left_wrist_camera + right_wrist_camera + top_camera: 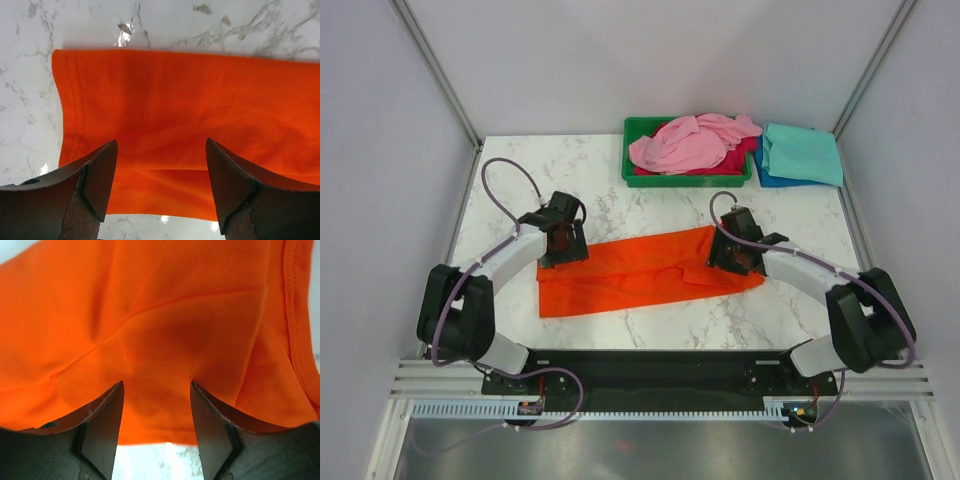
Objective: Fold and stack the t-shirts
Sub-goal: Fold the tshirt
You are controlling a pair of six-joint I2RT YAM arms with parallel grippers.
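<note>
Orange cloth fills the middle of the top view. The orange t-shirt point(640, 275) lies flat on the marble bench point(790, 215) as a long folded band, running from the lower left toward right of centre. The arms hide parts of both its ends from above.

The left gripper point(161, 141) hangs over the band's left end with its jaws spread and holding nothing. The right gripper point(156, 383) hangs over the right end, also spread, with the cloth close beneath it.

At top centre, a green tray point(680, 180) holds a crumpled pink t-shirt point(685, 145) heaped over a magenta t-shirt point(735, 158). Just right of the tray, a folded teal t-shirt point(802, 152) lies on a blue t-shirt point(765, 178).
</note>
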